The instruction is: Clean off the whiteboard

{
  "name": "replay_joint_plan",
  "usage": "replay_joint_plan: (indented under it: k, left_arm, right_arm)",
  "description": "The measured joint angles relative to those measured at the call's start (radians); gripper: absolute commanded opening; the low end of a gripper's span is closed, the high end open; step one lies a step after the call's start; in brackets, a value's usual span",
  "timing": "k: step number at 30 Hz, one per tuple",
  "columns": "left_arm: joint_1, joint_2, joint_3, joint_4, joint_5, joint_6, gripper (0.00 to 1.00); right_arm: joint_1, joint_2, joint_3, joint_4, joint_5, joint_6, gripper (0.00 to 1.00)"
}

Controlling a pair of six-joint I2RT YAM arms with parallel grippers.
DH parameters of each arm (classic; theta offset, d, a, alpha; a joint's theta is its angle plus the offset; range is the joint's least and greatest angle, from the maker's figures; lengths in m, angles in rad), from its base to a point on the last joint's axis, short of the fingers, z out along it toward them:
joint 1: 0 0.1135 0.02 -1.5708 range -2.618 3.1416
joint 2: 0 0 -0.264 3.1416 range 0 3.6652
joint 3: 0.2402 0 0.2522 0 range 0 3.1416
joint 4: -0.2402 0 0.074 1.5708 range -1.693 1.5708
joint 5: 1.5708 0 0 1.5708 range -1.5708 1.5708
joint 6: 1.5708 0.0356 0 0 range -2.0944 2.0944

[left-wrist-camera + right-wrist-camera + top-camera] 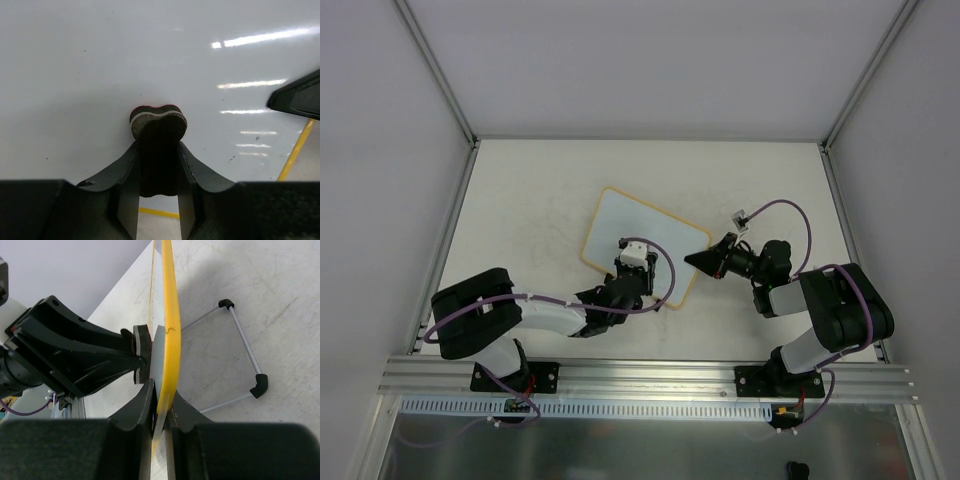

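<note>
The whiteboard (638, 232), white with a thin orange-yellow frame, is held tilted above the table. My right gripper (697, 261) is shut on its right edge; in the right wrist view the yellow frame (167, 330) runs between the jaws of the right gripper (161, 402). My left gripper (632, 272) is shut on the small black bone-shaped eraser (158, 132), which presses against the board's white face (125, 60). The eraser also shows in the right wrist view (141, 354). The face looks nearly blank, with a few small dark specks (233, 158).
The board's wire stand with black clip feet (259, 385) hangs off its back above the pale table (530, 190). Metal posts and grey walls enclose the table. An aluminium rail (650, 375) runs along the near edge.
</note>
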Motion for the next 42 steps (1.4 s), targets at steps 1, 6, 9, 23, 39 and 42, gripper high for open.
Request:
replay_joint_plan:
  k: [1, 6, 9, 23, 39, 42]
  left_arm:
    - [-0.010, 0.008, 0.009, 0.000, -0.005, 0.000, 0.00]
    - [-0.084, 0.064, 0.053, 0.000, -0.028, -0.008, 0.00]
    - [-0.111, 0.087, 0.061, 0.004, -0.035, -0.033, 0.00]
    - [-0.098, 0.058, -0.015, 0.016, -0.036, -0.148, 0.00]
    - [-0.050, 0.037, -0.048, 0.023, -0.053, -0.108, 0.00]
    - [-0.077, 0.076, 0.006, 0.016, -0.081, -0.081, 0.00]
  right_arm:
    - [0.000, 0.000, 0.000, 0.000, 0.000, 0.000, 0.00]
    - [0.000, 0.000, 0.000, 0.000, -0.001, 0.000, 0.00]
    - [0.000, 0.000, 0.000, 0.000, 0.000, 0.000, 0.00]
    - [0.000, 0.000, 0.000, 0.000, -0.002, 0.000, 0.00]
    - [-0.004, 0.000, 0.000, 0.000, 0.008, 0.001, 0.00]
    - [-0.010, 0.000, 0.000, -0.002, 0.011, 0.002, 0.00]
